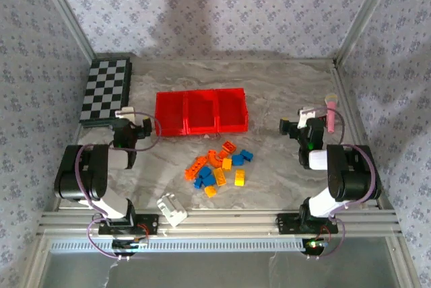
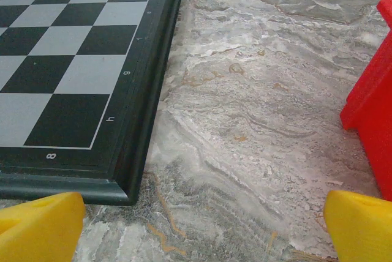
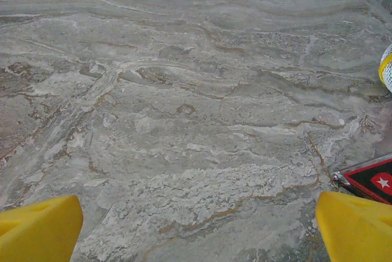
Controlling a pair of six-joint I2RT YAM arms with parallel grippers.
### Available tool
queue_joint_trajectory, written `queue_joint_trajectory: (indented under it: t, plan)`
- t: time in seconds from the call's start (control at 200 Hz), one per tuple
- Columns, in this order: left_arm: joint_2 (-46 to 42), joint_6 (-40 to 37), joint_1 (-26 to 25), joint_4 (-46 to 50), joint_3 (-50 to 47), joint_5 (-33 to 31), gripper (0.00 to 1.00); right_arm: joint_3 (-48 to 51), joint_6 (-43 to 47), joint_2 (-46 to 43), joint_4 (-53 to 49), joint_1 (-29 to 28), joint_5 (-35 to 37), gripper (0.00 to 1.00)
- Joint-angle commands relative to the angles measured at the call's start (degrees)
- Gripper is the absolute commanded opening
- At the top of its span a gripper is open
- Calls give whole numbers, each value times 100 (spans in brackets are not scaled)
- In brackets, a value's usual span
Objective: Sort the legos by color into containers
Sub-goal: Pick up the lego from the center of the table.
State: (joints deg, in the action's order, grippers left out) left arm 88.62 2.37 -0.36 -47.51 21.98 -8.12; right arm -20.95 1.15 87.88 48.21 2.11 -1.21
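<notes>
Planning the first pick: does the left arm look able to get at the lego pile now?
Probably yes. The left end effector is open, and bare tabletop lies between it and the legos; the red bins sit farther back, the white block nearer the edge, neither in the way.

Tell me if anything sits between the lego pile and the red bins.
Nothing visible does: only bare marbled tabletop separates the small orange, yellow and blue plastic bricks from the three red open-top plastic bins.

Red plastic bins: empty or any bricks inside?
Empty. All three joined red rectangular plastic bins show bare red floors; the small orange, yellow and blue studded bricks lie clustered on the grey marbled table.
</notes>
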Motion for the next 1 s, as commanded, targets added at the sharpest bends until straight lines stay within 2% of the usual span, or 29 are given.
queue_joint_trajectory:
  t: [0.0,0.65,0.73,0.8,0.84,0.91,0.935,0.994]
  plan:
    - [-64,-32,23,13,138,86,100,-95,105,-16,14,-44,125,100]
    - [-106,-18,80,38,168,226,100,-118,-5,-14,-57,57,-21,100]
    - [-681,-52,-16,901,375,38,100,-6,-165,-107,96,62,294,100]
    - [-1375,21,-219,1864,587,-237,100,271,-373,-744,92,79,901,100]
    - [-1790,374,-311,2237,640,-352,100,343,-525,-1259,-277,81,1099,100]
    - [-2456,1328,-415,2830,683,-49,100,217,-1599,-2348,-1924,202,1357,100]
    - [-2696,1685,-435,3092,695,187,100,148,-1970,-2792,-2624,367,1179,100]
    - [-3238,2288,-623,3387,544,635,100,76,-2286,-3545,-3572,580,618,100]
